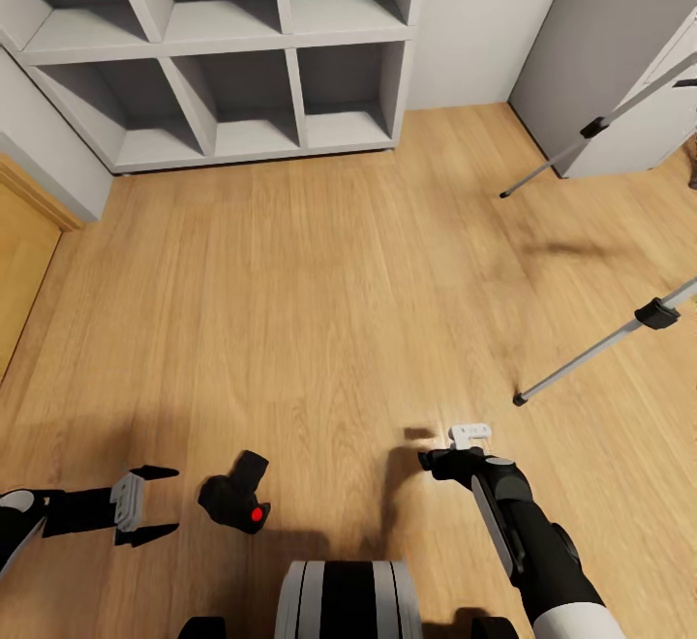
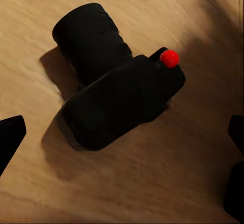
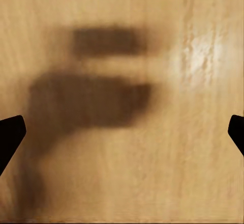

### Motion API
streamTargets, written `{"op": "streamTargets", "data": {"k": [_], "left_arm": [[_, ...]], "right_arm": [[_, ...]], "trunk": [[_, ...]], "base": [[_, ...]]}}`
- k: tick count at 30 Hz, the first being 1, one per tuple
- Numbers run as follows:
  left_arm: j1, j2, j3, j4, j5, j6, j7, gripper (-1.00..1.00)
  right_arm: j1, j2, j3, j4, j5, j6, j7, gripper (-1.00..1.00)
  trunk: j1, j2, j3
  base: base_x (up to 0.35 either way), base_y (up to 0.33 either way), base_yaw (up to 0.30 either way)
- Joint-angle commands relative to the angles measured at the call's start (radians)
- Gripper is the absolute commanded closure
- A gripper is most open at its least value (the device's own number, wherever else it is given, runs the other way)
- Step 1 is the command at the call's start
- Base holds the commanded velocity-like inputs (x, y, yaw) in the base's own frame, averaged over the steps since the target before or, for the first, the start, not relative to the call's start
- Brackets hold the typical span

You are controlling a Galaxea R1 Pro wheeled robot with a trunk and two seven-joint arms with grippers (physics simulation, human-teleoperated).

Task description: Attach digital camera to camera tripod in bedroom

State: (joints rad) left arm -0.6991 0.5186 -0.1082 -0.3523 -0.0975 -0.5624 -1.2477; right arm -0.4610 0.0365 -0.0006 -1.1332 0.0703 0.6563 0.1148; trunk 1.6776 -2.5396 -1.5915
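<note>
The digital camera (image 1: 237,502) lies on the light wood floor just in front of my base, black and chunky, with its red button facing up. My left gripper (image 1: 176,500) hovers open just left of it, fingertips pointing at it without touching. From the left wrist, the digital camera (image 2: 117,96) lies on its side between and beyond the spread fingers (image 2: 10,137). My right gripper (image 1: 465,445) points down at bare floor to the camera's right, and its open gripper (image 3: 122,132) holds nothing. Two silver legs of the camera tripod (image 1: 600,344) slant in from the right edge.
Grey cubby shelves (image 1: 242,48) stand against the far wall. A wooden door (image 1: 24,252) borders the left side, and a grey cabinet (image 1: 600,39) stands at the back right behind the upper tripod leg (image 1: 590,126). Open plank floor (image 1: 319,310) lies between.
</note>
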Motion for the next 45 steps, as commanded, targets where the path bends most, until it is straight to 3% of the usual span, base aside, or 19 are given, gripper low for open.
{"op": "streamTargets", "data": {"k": [1, 27, 34, 45], "left_arm": [[0.000, -0.001, -0.002, 0.003, -0.002, -0.005, 0.000, -1.00], [0.000, -0.009, -0.001, 0.004, 0.001, -0.013, 0.002, -1.00], [0.000, -0.010, -0.002, 0.006, 0.004, -0.013, 0.099, -1.00], [0.000, -0.019, -0.002, 0.011, 0.006, -0.014, 0.128, -1.00]], "right_arm": [[0.000, 0.000, -0.001, -0.001, 0.008, 0.005, 0.006, -1.00], [0.000, 0.000, -0.001, -0.002, 0.008, 0.005, 0.006, -1.00], [0.000, 0.000, -0.001, -0.002, 0.008, 0.005, 0.006, -1.00], [0.000, 0.000, -0.001, -0.002, 0.008, 0.005, 0.006, -1.00]], "trunk": [[-0.001, 0.000, -0.001], [-0.001, 0.000, -0.001], [-0.001, 0.000, -0.001], [-0.001, 0.000, -0.001]], "base": [[-0.275, 0.000, 0.000], [-0.101, 0.004, 0.000], [-0.002, 0.000, 0.000], [0.000, 0.000, 0.000]]}}
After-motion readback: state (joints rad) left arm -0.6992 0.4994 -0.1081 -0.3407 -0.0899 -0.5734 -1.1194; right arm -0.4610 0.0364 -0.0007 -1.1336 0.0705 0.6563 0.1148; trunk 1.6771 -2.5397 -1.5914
